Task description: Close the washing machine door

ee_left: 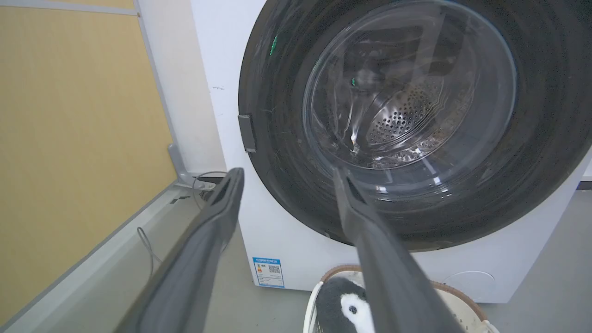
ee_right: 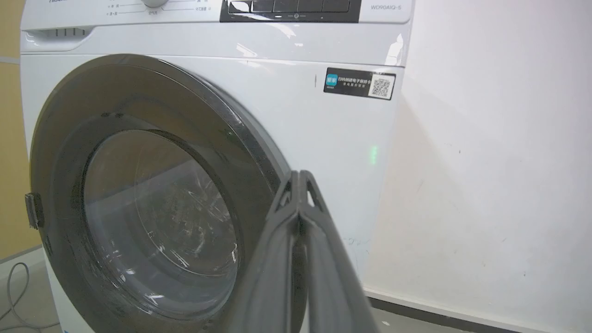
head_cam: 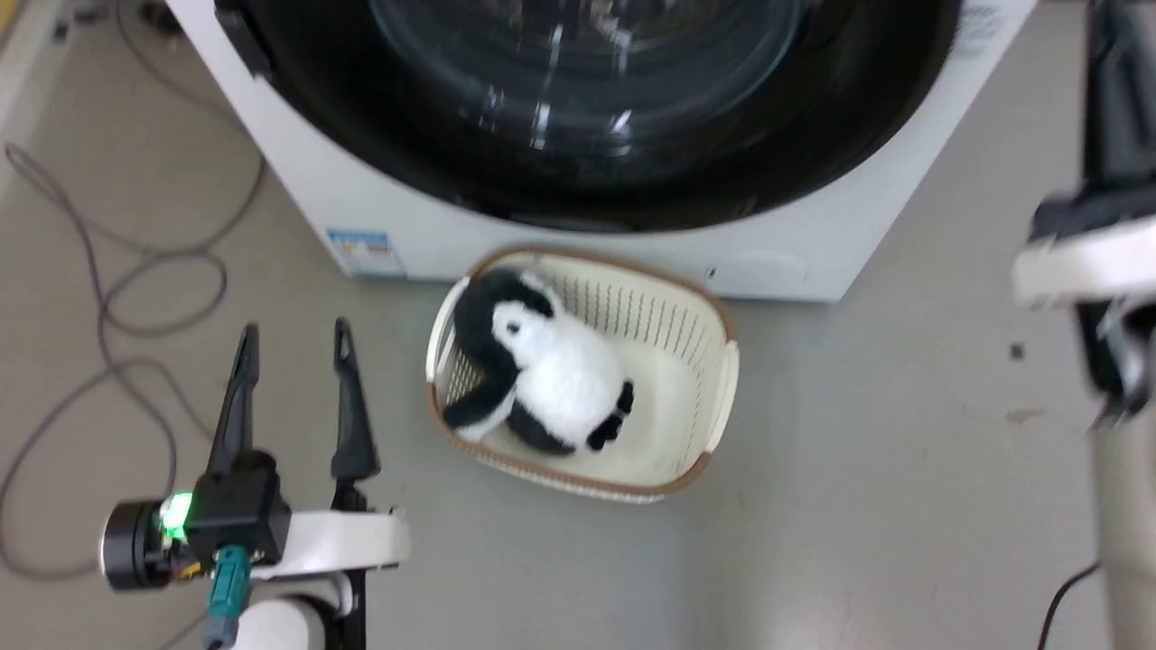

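Glossy black-rimmed washing machine door (head_cam: pixel 578 194) covers the front of the white washing machine (head_cam: pixel 316 181). A basket (head_cam: pixel 727 379) sits just before it, with bare floor (head_cam: pixel 903 469) either side. The left claw (head_cam: pixel 295 327) hangs low, released; the right claw (ee_right: pixel 300 178), raised beside the door's edge, is clenched on nothing.

The head view looks steeply down from above at the floor (head_cam: pixel 858 506) just before the washing machine (head_cam: pixel 406 217), catching only its lower front and the basket (head_cam: pixel 727 361). The left wrist view sits low and close, facing forward and slightly downward at the washing machine door (ee_left: pixel 277 138); it shares the blue label (ee_left: pixel 268 272) and the basket with the head view. The right wrist view seems to sit higher and off to the right, facing the door obliquely, up to the control panel (ee_right: pixel 289 7).
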Available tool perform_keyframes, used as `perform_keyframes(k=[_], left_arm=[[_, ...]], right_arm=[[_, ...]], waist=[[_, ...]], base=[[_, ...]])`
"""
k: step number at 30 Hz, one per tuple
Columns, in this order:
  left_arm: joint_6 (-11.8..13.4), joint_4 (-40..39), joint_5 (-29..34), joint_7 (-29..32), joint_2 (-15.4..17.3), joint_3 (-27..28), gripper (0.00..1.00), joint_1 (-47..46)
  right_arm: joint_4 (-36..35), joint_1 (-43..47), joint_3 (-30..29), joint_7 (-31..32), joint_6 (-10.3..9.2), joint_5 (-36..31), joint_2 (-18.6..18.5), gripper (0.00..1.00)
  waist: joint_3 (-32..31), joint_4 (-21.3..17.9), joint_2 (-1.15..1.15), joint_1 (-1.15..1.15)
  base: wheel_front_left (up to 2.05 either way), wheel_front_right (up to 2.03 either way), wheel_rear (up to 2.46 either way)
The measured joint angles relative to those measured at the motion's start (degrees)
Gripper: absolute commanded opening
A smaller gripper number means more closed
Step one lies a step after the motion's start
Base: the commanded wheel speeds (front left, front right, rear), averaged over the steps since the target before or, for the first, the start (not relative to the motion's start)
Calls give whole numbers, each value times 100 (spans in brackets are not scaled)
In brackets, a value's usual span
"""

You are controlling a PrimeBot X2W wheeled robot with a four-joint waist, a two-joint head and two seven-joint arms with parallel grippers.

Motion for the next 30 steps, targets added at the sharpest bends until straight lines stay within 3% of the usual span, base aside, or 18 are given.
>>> perform_keyframes(k=[6, 11, 12, 13, 14, 30], left_arm=[[49, 60, 40, 0, 37, 34, 100, 371], [33, 137, 48, 0, 63, 12, 100, 600], [33, 138, 47, 0, 70, 10, 100, 637], [32, 148, 47, 0, 74, 3, 100, 684], [31, 165, 47, 0, 75, -7, 100, 734], [-18, 236, 25, 0, 83, -23, 100, 1207]], right_arm=[[-633, 1000, 154, 0, 0, -122, 342, 0], [-751, 1731, 205, 1, 0, -122, 508, 0], [-760, 1881, 182, 1, 0, -109, 554, 9], [-768, 2039, 166, 1, 0, -79, 608, 41], [-788, 2192, 167, 1, 0, -46, 649, 100], [-1067, 3801, 294, 0, 0, 218, 847, 100]], waist=[[-475, -219, 0, 0], [-814, -409, 0, 0], [-880, -442, 0, 0], [-949, -473, 0, 0], [-1017, -500, 0, 0], [-1646, -676, 0, -1]], base=[[0, 0, 0], [0, 0, 0], [0, 0, 0], [0, 0, 0], [0, 0, 0], [0, 0, 0]])
